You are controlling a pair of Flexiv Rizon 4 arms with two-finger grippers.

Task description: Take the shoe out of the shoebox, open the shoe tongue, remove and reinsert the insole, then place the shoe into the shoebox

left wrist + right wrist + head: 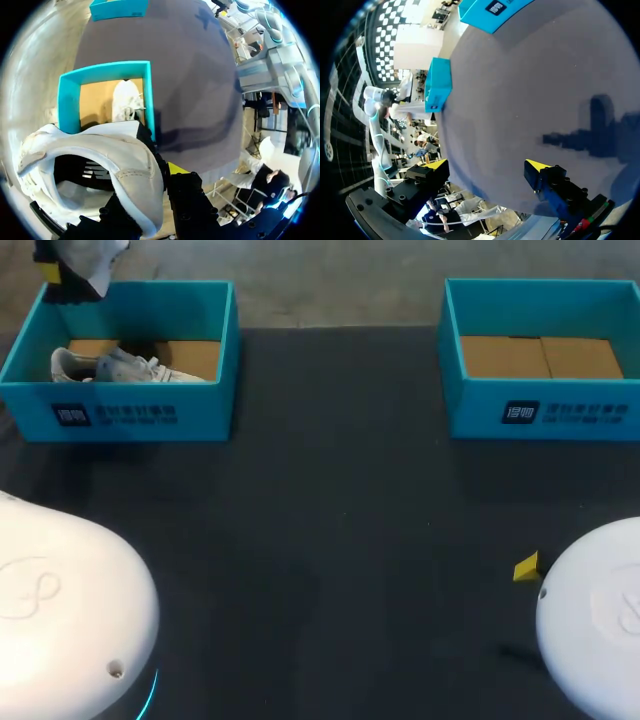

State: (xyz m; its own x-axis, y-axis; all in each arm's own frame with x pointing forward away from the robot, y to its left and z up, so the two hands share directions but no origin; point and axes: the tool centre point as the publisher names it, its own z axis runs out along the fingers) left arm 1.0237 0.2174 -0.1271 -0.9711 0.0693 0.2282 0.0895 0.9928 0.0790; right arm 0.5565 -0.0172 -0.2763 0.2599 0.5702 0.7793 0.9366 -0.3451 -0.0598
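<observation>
A: Left gripper (162, 175) clamped on the white shoe (120, 160), up over the left box (67, 100)!
B: A second shoe (125, 100) lies inside that box. And the right gripper (487, 167)?
A: Fingers apart, hovering above the desk (530, 90), well apart from the right box (540, 405).

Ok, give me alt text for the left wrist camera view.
The left gripper grips a white shoe by its side wall, with the opening toward the camera. Ahead of it, an open teal shoebox sits on the dark table, a second white shoe lying inside.
</observation>
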